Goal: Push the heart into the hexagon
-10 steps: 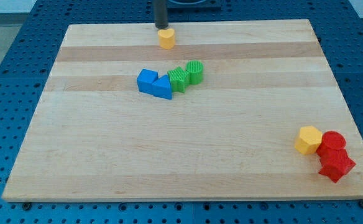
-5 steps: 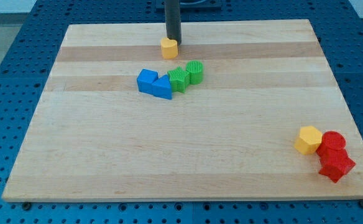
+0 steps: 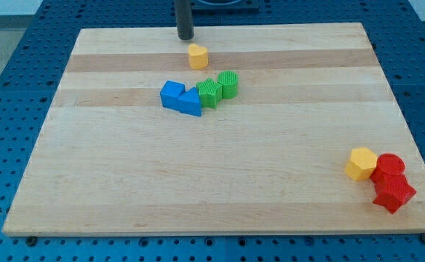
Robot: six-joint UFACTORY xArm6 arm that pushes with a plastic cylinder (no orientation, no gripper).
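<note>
We have no claw; my tip (image 3: pixel 185 37) sits clear of the yellow heart (image 3: pixel 197 56), at its 11 o'clock. The yellow hexagon (image 3: pixel 361 163) lies far toward 4 o'clock, touching the red blocks (image 3: pixel 391 183)

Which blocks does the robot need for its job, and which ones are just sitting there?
Needed:
yellow heart, near the view's top
yellow hexagon, far off at the view's lower right
my tip, just up-left of the heart, not touching

Just sitting:
two blue blocks
two green blocks
two red blocks, beside the hexagon
</note>
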